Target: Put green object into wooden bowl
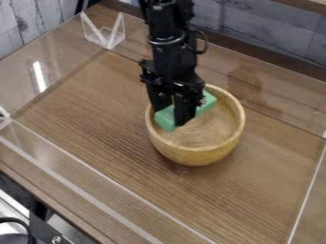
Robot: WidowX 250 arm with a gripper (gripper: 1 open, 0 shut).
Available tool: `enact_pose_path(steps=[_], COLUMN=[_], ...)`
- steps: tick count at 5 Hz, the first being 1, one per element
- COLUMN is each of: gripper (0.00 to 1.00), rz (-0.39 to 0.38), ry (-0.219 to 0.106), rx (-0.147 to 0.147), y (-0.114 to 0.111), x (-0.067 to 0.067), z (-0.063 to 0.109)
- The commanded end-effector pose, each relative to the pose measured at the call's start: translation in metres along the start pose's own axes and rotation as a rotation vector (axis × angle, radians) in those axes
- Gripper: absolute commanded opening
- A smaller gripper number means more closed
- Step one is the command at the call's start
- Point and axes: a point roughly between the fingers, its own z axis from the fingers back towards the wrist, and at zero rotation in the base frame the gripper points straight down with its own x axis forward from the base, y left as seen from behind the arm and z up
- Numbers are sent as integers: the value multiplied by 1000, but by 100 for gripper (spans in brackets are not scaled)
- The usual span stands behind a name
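The green object (184,108) is held clamped between the fingers of the pincer (178,111), lowered inside the wooden bowl (196,149) near the middle of the tabletop (76,114). Carrying appears done; only the release and the arm's withdrawal seem left
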Motion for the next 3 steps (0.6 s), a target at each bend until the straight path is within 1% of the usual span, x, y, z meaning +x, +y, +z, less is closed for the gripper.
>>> enact_pose_path(steps=[1, 3], gripper=[0, 0], rz=[-8, -31], ry=[-49, -47], rx=[10, 3], y=[5, 12], x=[14, 16], z=[15, 10])
